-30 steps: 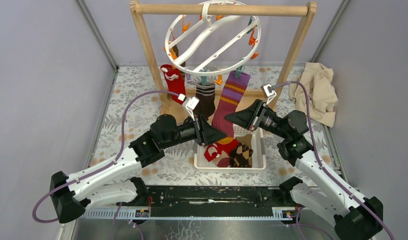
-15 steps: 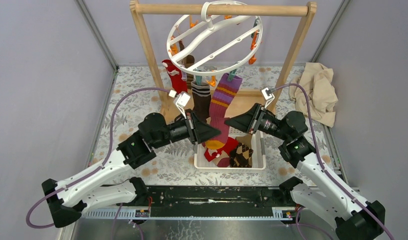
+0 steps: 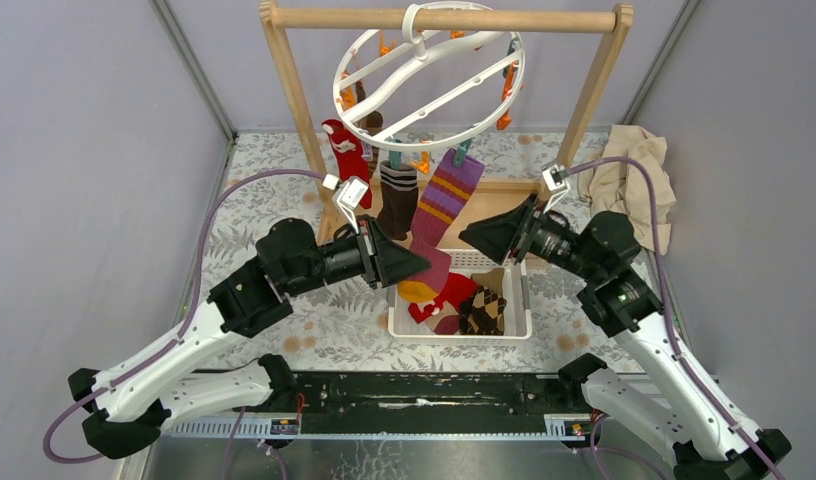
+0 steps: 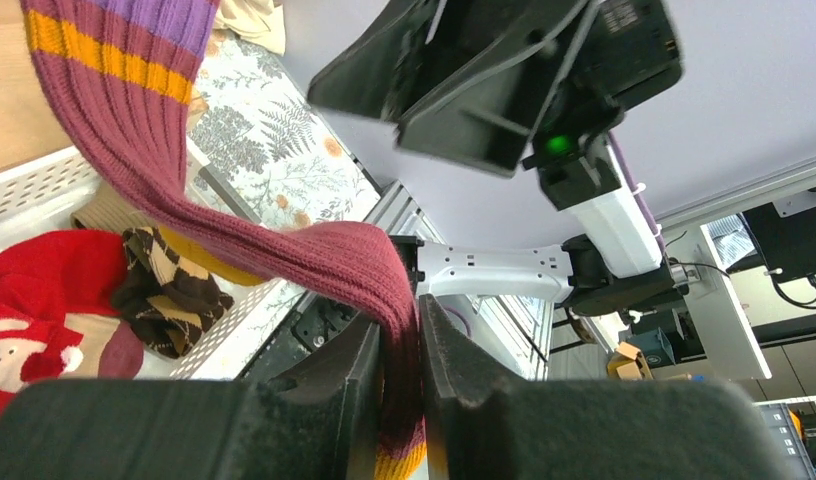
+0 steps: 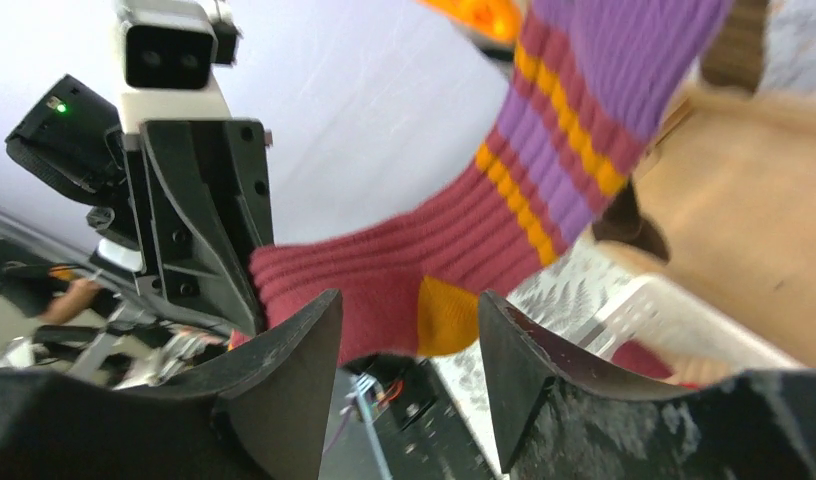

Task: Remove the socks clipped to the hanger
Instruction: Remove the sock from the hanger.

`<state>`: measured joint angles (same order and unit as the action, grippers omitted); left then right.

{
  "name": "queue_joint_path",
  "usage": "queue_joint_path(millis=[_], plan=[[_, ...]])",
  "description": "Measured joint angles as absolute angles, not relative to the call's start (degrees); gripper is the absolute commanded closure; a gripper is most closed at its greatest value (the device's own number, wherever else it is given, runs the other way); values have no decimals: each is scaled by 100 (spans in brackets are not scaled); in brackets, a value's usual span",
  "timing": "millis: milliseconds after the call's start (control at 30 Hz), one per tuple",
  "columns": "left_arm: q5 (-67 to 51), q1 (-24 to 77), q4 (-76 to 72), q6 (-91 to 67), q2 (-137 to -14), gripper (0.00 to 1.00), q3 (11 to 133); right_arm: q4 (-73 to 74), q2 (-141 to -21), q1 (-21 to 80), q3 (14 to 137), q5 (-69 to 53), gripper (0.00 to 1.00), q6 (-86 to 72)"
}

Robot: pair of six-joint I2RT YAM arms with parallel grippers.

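Left gripper (image 4: 399,340) is clamping the toe of the purple-orange striped sock (image 3: 446,200), fingers pressed tight on the fabric. Right gripper (image 5: 409,320) is standing with its jaws apart and holding nothing, the sock's heel passing just in front of them. The sock's cuff is hanging from a teal clip (image 3: 462,152) on the hanger (image 3: 338,92), and the body is stretching diagonally down toward the left arm.

Risks:
- The grip is taking only the toe tip, so a harder pull is likely slipping off before the clip gives.
- The hanger is tilting on the wooden rack (image 3: 454,17); a sideways tug is risking swinging the ring or lifting its hook off the bar.
- The clip's bite is too small to judge from above; possibly it is holding firm.
- The two grippers are working close together, and collision is looming if both are closing in.

Around: the brown-striped sock (image 3: 396,200) is hanging right beside the pulled one and may be getting dragged along. The red sock (image 3: 346,155) is hanging clipped further left. The white basket (image 3: 460,334) below is holding removed socks. A tan cloth (image 3: 639,185) is lying well clear at right.
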<state>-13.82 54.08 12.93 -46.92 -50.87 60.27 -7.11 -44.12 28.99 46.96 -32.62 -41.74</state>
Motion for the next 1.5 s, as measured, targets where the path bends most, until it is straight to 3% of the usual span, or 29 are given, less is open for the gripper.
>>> queue_joint_path(millis=[200,367,400,433,800,1267,1500], plan=[[-1437,5408,1680,-4751,-5087,75,6361,-19,-4525,2910,5660,-2716,22,-3109],[-1522,5408,1844,-4788,-5105,74,6737,349,-4777,2912,6169,-2261,14,-2370],[-1540,5408,1876,-4788,-5118,74,6827,386,-4823,2912,6208,-2191,4,-2272],[-1557,5408,1907,-4790,-5133,74,6906,421,-4862,2912,6219,-2143,1,-2167],[-1741,5408,2082,-4864,-5275,74,7168,458,-5092,2912,6219,-2062,1,-1833],[-1802,5408,2104,-5035,-5273,76,7277,-148,-5712,2912,6383,-1994,21,-1769],[-1844,5408,2104,-5076,-5308,76,7338,-454,-5937,2912,6560,-1988,23,-1752]])
